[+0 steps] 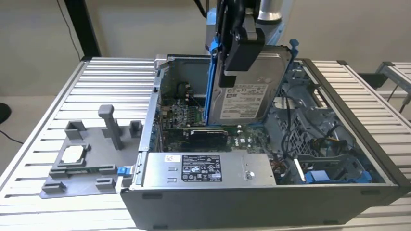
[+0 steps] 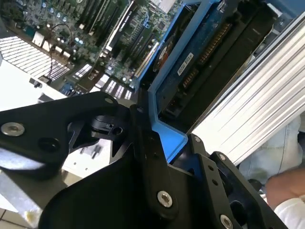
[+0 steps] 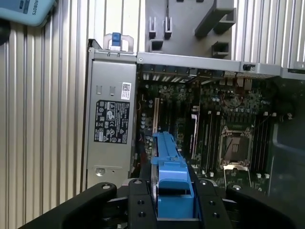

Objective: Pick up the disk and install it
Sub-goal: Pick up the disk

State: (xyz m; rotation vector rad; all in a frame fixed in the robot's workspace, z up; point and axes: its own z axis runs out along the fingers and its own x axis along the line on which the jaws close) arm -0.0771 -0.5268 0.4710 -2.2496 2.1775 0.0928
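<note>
The disk (image 1: pixel 247 98), a silver hard drive with a white label in a blue bracket, hangs upright on edge over the open computer case (image 1: pixel 385 168). My gripper (image 1: pixel 227 77) comes down from above and is shut on the disk's upper part, its black fingers clamping the blue bracket (image 3: pixel 169 174). In the second wrist view the bracket (image 2: pixel 164 107) runs out from between the fingers (image 2: pixel 143 143), with the drive's connector side (image 2: pixel 200 57) beyond. The disk's lower edge sits just over the motherboard (image 1: pixel 189 113).
A grey power supply box (image 1: pixel 205 168) lies along the case's front. A grey fixture (image 1: pixel 83 166) with a small silver chip (image 1: pixel 74 153) stands on the slatted table at the exterior view's left. A person's hand (image 2: pixel 286 188) is nearby. A teal device (image 3: pixel 28 9) lies on the table.
</note>
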